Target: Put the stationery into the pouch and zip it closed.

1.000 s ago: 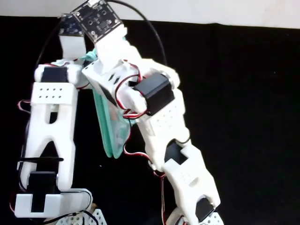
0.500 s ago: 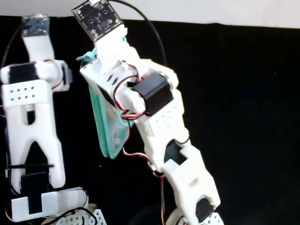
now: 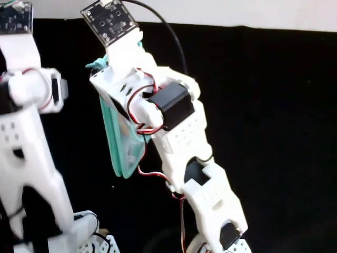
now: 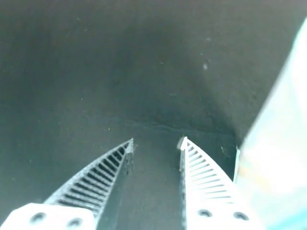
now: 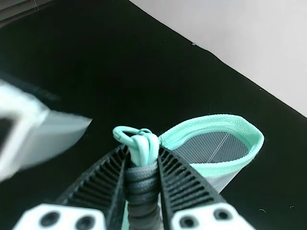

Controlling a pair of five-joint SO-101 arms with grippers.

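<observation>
The mint-green pouch (image 3: 124,142) hangs upright above the black table, lifted by the right arm. My right gripper (image 5: 141,149) is shut on the pouch's teal cord loop (image 5: 138,139) and dark strap. The pouch's mouth (image 5: 216,139) gapes open beside the fingers, with a grey lining inside. My left gripper (image 4: 157,143) is open with nothing between its fingers, over bare black cloth. The pouch (image 4: 278,158) is a pale blur just beside it. In the high view the left arm (image 3: 23,142) stands at the far left, apart from the pouch.
A black cloth (image 3: 274,116) covers the table, with free room to the right of the right arm (image 3: 184,137). A pale wall (image 3: 237,13) runs behind the far edge. Red and black wires (image 3: 142,92) loop along the right arm.
The left arm has swung away to the left, off the pouch's side. The right arm and the hanging pouch have barely shifted.
</observation>
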